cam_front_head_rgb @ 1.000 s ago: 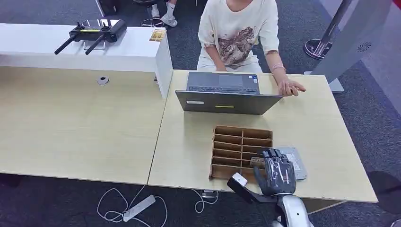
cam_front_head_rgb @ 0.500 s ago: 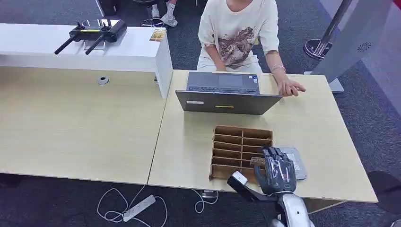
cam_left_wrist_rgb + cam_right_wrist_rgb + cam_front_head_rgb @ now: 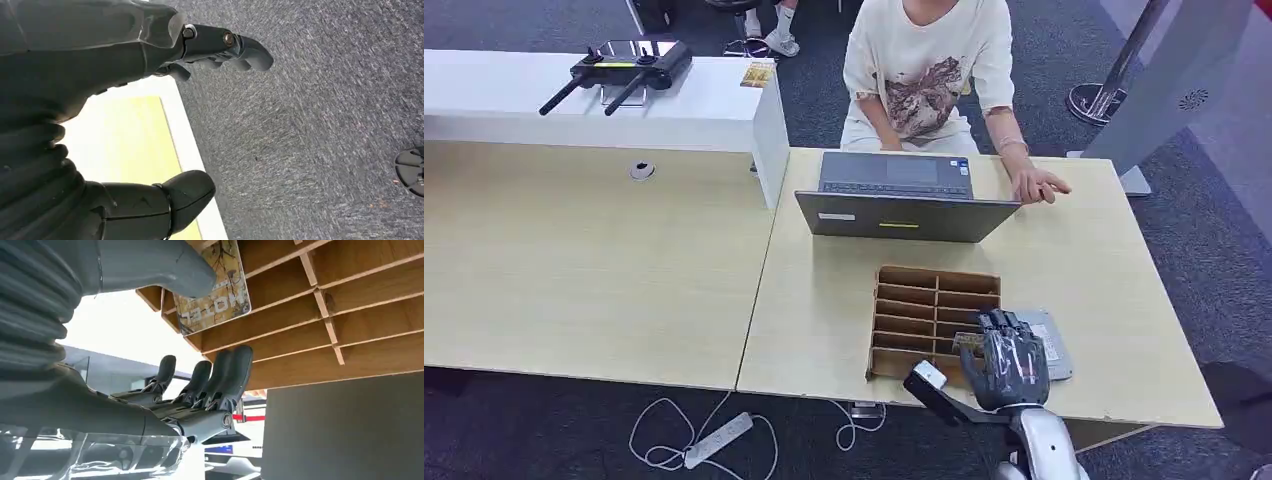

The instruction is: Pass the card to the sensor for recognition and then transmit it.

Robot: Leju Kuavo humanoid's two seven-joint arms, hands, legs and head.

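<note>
The robot's right hand [image 3: 1012,358] is at the near right corner of the wooden slotted rack [image 3: 934,320] on the desk [image 3: 824,300], palm toward the rack. Seen from its wrist, the thumb lies against the face of a patterned card [image 3: 216,287] that stands in one of the rack's slots, its free edge sticking out toward the hand. The dark fingers [image 3: 225,375] are bent and side by side, away from the card on the other side of the palm, so the hand is not closed around it; whether the thumb alone is pressing the card I cannot tell. Just beside the hand, on its outer side, a flat grey sensor pad [image 3: 1052,340] lies on the desk.

Beyond the rack from the hand stands an open laptop [image 3: 902,205], and behind it sits a person [image 3: 929,70] with one hand on the desk.

The left hand [image 3: 100,100] hangs over grey carpet [image 3: 325,125], fingers loosely curled, holding nothing.
</note>
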